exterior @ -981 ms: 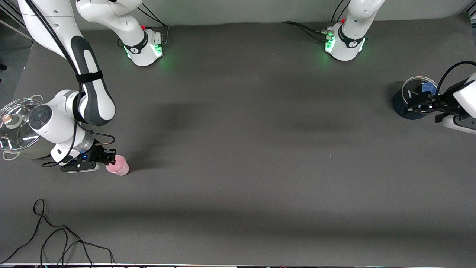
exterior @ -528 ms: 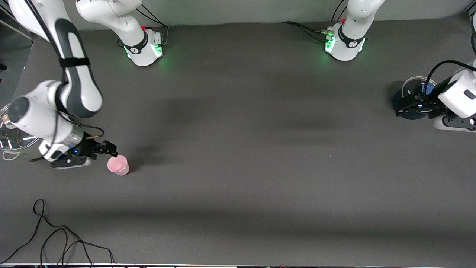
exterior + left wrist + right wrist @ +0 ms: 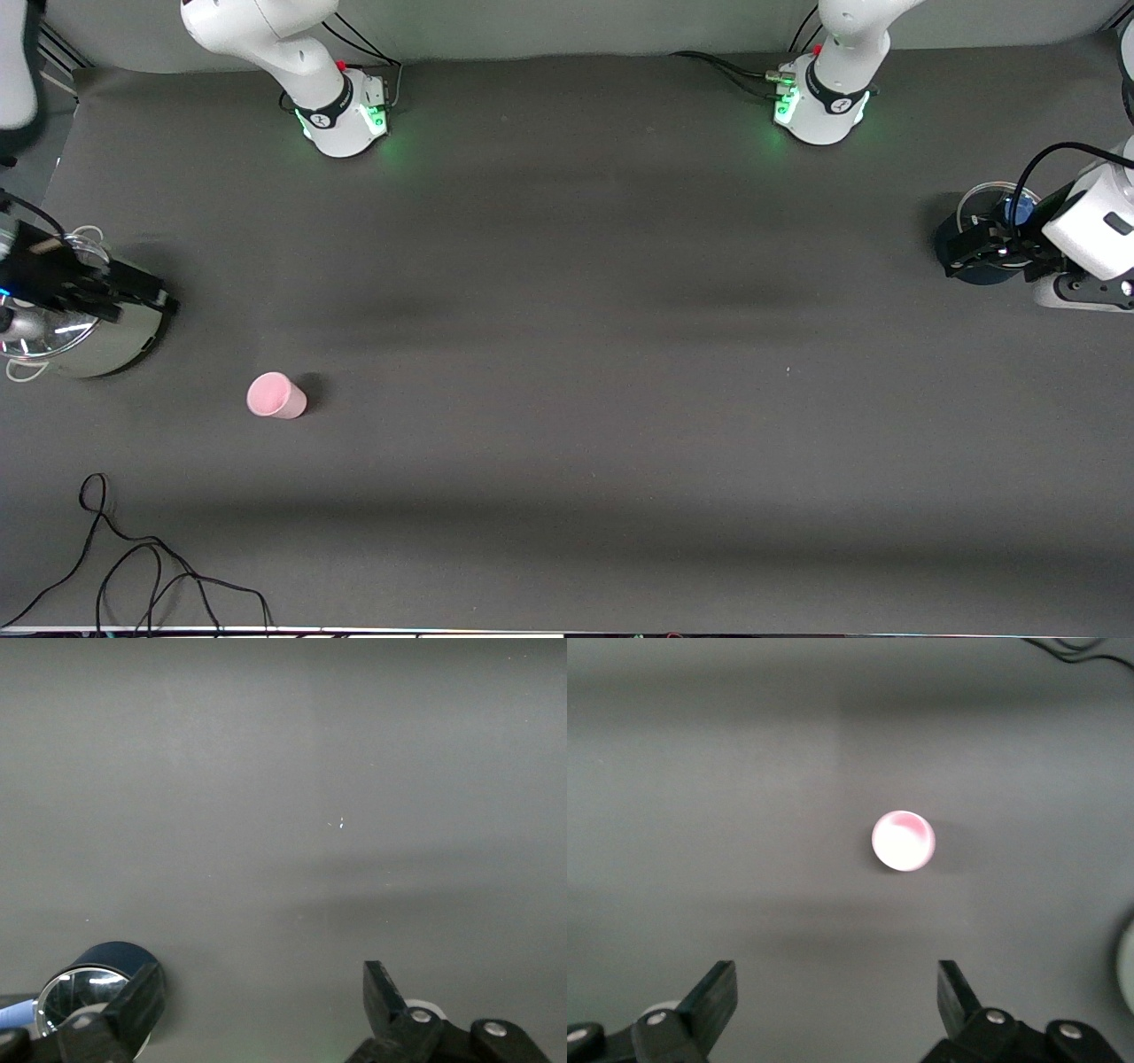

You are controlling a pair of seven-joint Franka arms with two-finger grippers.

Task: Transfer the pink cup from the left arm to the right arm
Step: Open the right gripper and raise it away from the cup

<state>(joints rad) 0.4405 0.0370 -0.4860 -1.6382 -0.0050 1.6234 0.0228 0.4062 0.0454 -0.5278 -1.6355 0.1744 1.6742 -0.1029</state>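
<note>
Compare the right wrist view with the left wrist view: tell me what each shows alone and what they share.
Only the right wrist view: the pink cup standing upright on the table, free of the open right gripper, plus a bit of black cable.
Only the left wrist view: the dark blue pot with its glass lid, beside the open left gripper.
Both: bare grey table and a pair of empty, spread fingers.

A high front camera looks steeply down the table (image 3: 567, 354) toward both bases. Each wrist camera looks down past its own claw; the pink cup (image 3: 275, 396) shows in the front and right wrist views.
</note>
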